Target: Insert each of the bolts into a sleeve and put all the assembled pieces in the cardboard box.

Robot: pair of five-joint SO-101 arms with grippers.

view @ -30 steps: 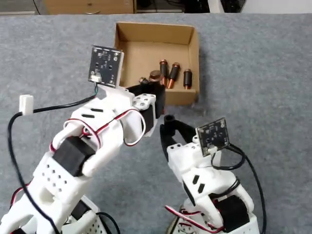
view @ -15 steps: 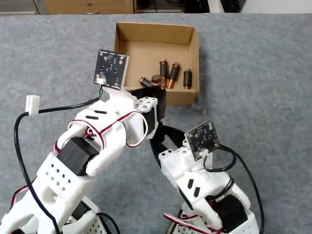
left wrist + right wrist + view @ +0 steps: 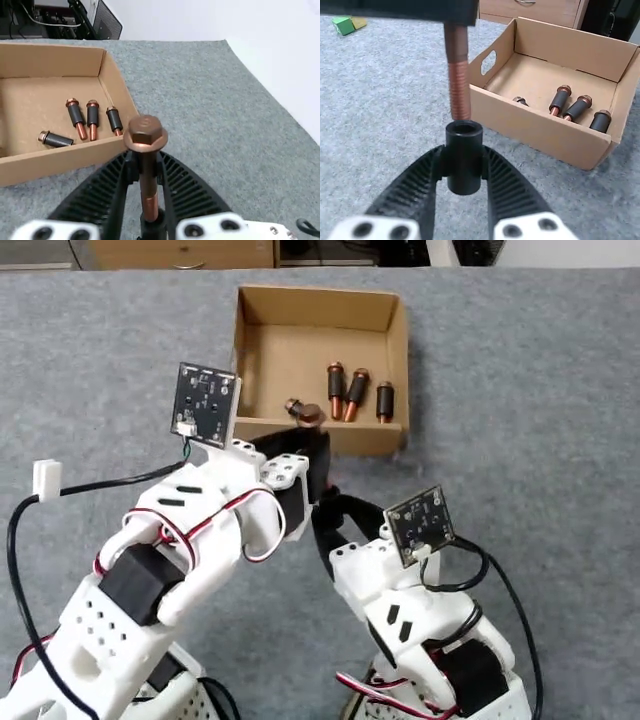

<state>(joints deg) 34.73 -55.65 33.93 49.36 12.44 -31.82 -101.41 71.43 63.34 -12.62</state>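
Left gripper (image 3: 145,165) clamps 1 bolt (image 3: 145,136) upright, threaded tip just above the sleeve (image 3: 464,160) mouth; right gripper (image 3: 464,172) clamps that sleeve upright, axes nearly in line.

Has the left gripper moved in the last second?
Yes. The left gripper, shut on a bolt, has pulled back: the bolt head now sits closer to the cardboard box's near wall.

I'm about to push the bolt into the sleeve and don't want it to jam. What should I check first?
1. Left gripper shut on bolt: ok.
2. Right gripper shut on sleeve, sleeve upright: ok.
3. Sleeve's open end faces the bolt's threaded tip: ok.
4. Tip centred over the bore: nearly.
5. Cardboard box has room beside the four assembled pieces: ok.
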